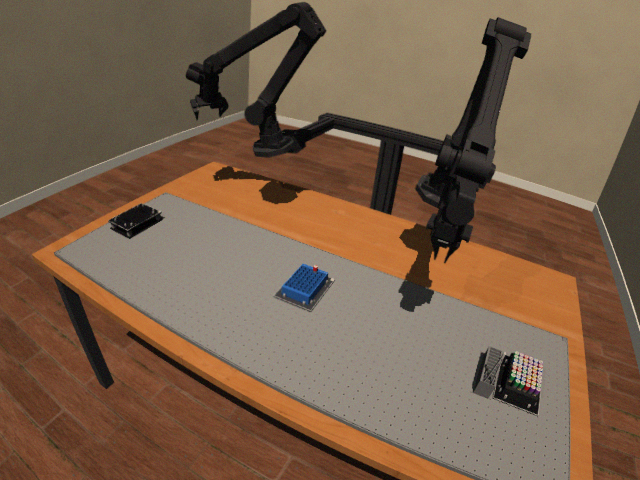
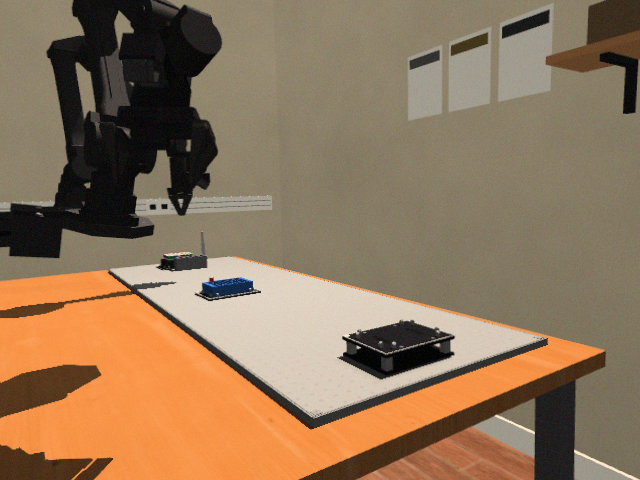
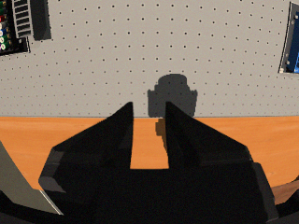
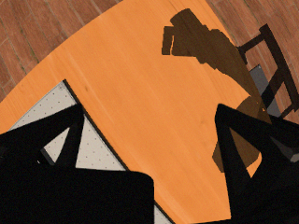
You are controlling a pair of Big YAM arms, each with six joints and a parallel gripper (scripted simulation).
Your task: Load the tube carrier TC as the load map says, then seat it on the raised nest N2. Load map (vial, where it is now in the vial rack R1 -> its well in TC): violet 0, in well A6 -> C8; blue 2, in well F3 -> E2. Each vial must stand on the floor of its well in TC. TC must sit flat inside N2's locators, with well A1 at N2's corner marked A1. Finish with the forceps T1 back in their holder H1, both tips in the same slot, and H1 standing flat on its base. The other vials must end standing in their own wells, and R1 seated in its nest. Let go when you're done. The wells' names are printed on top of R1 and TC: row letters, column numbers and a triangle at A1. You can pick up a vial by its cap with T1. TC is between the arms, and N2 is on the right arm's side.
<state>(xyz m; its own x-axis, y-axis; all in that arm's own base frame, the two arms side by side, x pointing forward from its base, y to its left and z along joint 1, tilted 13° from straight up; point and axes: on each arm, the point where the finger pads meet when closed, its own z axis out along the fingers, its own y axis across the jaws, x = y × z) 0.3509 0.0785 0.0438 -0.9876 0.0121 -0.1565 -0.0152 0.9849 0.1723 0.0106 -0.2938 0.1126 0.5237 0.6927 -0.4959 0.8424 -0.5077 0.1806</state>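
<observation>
Our left claw (image 1: 440, 259) (image 2: 181, 212) (image 3: 149, 109) slightly spread, empty; right claw (image 1: 209, 116) (image 4: 149, 107) wide. Loading stage, probably; next, reach ahead-left of left claw for forceps (image 2: 203, 243).

honestly I'm all matte black, chunky rounded joints, long slabby arm links (image 1: 258, 45) (image 2: 111, 77) and pointy wedge-shaped fingers (image 1: 224, 106)
</observation>
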